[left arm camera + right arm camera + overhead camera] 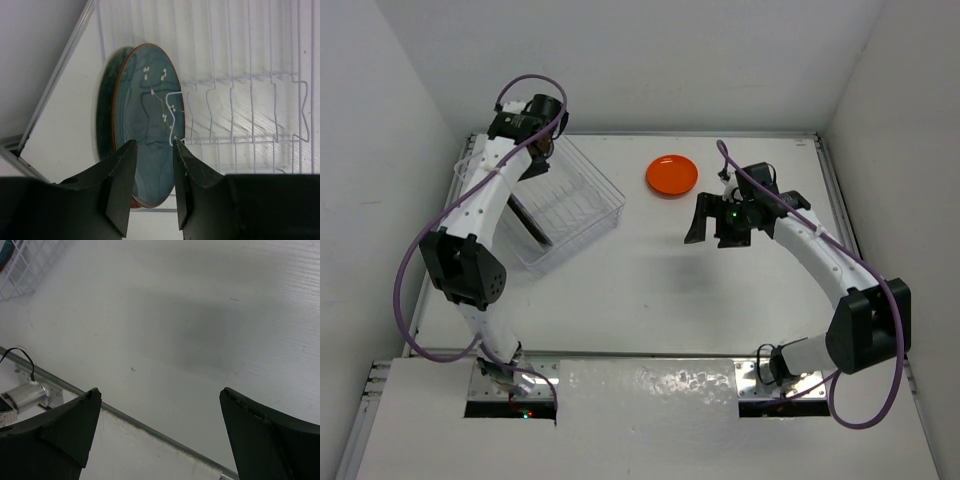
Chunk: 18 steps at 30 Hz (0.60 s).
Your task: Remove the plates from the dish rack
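Left pincer, jaws narrow, at teal plate in rack, grip uncertain; right pincer wide apart. Orange plate out on surface; teal one remains.

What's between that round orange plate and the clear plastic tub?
Nothing; the top view shows bare white table between the round orange plate and clear plastic tub.

In the left wrist view the left claw covers part of the teal plate at its lower rim. Whether the claw touches the plate cannot be told. The dish rack runs off the top and right edges. From above, the wrist hides that claw, and the plate shows only as a thin dark edge.
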Each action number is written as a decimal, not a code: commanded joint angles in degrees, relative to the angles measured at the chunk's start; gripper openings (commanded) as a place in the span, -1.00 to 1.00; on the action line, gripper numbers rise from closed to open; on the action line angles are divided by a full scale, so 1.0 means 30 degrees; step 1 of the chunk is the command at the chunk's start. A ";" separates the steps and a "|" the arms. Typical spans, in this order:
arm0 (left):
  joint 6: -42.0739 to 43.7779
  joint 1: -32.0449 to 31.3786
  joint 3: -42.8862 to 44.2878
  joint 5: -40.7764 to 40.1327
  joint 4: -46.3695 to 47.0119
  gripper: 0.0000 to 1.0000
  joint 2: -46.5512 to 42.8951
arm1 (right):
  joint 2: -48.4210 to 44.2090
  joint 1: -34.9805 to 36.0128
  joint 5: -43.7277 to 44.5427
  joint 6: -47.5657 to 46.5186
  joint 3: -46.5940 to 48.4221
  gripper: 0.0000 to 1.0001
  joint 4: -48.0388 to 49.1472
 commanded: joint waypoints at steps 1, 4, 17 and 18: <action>-0.0383 0.0236 0.0018 -0.1037 -0.0417 -0.36 -0.0589 | -0.0322 0.0099 -0.0293 -0.0654 0.0267 0.98 0.0113; -0.0442 0.0236 -0.0071 -0.1330 -0.0593 -0.36 -0.0766 | -0.0089 0.0099 -0.0322 -0.0772 0.0414 0.98 0.0083; -0.0617 0.0734 -0.2590 -0.1360 0.0432 -0.31 -0.1411 | 0.0762 0.0070 -0.0732 -0.0831 0.1176 0.98 -0.0268; -0.0560 0.0734 -0.2677 -0.1360 0.0519 -0.31 -0.1469 | 0.0791 0.0070 -0.0732 -0.0860 0.1175 0.98 -0.0268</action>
